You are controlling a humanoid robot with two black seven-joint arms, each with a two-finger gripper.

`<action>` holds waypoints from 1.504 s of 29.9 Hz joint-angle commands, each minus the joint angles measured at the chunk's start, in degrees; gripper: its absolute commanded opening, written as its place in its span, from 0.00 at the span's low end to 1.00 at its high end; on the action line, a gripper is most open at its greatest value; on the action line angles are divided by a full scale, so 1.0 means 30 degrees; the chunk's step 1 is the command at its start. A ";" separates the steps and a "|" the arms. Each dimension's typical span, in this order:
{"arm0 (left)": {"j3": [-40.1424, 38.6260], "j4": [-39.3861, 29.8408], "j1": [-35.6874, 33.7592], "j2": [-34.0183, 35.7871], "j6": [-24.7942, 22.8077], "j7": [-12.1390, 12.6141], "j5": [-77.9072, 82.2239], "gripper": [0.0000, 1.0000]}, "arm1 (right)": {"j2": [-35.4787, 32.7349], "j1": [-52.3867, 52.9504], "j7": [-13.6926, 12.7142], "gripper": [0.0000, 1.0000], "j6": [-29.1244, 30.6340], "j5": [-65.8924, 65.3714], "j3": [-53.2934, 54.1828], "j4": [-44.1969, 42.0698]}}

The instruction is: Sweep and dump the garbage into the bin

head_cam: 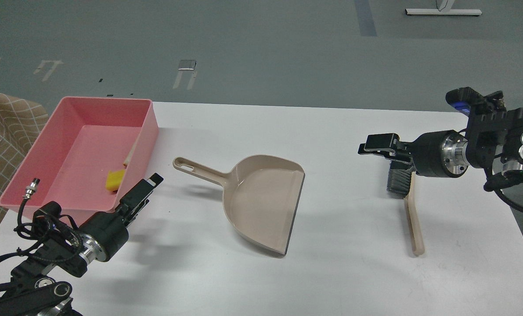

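Observation:
The pink bin [149, 131] stands at the table's left. In it lie the yellow sponge [114, 180] and, against the right wall, a partly hidden bread slice [130, 156]. The beige dustpan [261, 202] lies empty mid-table, its handle pointing left toward the bin. The beige brush [412, 215] lies at the right, its dark bristles at the far end. My left gripper [149, 186] is open and empty, just outside the bin's near right corner, apart from the dustpan handle. My right gripper [373, 147] is open and empty, just above and left of the brush bristles.
A checked beige cloth [2, 145] hangs beside the table's left edge. The white table [340, 263] ends on the right near my right arm. A loose cable plug [30, 186] on my left arm sticks up in front of the bin.

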 commanded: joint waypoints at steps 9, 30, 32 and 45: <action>-0.0257 -0.1325 -0.0088 0.1632 -0.0001 -0.0010 0.0248 0.98 | 0.0390 -0.0020 0.0000 0.97 -0.0001 -0.0028 0.0113 -0.0093; -0.1516 -0.1765 -0.4302 0.1983 -0.0001 0.0254 -0.1856 0.98 | 0.1151 0.0067 0.0088 0.98 -0.0001 0.0148 0.2924 -0.0502; -0.1837 -0.1590 -0.5998 0.2159 -0.0001 0.0224 -0.4222 0.98 | 0.1648 -0.0019 0.0146 1.00 -0.0001 0.0148 0.3974 -0.1116; -0.3824 0.2594 -1.0722 -0.0761 -0.4084 -0.0010 -0.6080 0.98 | 0.5920 -0.1894 0.2254 0.96 -0.0001 0.1173 1.3578 -0.4364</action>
